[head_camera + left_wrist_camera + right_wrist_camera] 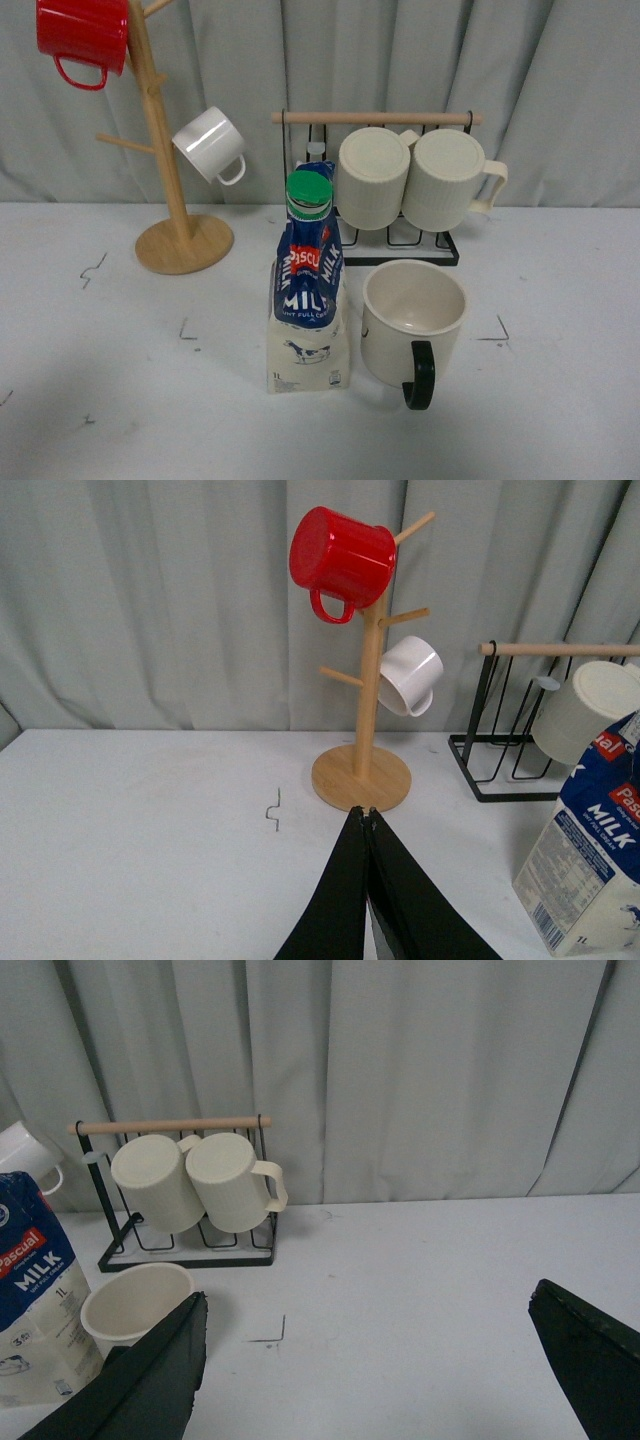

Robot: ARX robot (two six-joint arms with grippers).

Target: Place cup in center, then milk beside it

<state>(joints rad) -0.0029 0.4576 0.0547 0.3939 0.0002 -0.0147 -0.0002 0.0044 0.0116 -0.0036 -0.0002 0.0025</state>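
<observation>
The cup (pixel 412 318), a wide cream mug with a dark handle facing front, stands upright on the white table (pixel 100 400) near the middle. The milk carton (pixel 307 290), blue top, green cap, stands right beside it on its left. Neither arm shows in the front view. In the left wrist view my left gripper (pixel 366 813) is shut and empty, pointing at the wooden stand's base, with the milk (pixel 592 850) off to one side. In the right wrist view my right gripper (pixel 368 1310) is open and empty above bare table, the cup (pixel 135 1302) and milk (pixel 35 1295) beside one finger.
A wooden mug tree (pixel 170 170) holds a red mug (pixel 82 35) and a small white cup (pixel 210 145) at the back left. A black wire rack (pixel 400 180) with two ribbed cream mugs stands behind the cup. A grey curtain hangs behind the table.
</observation>
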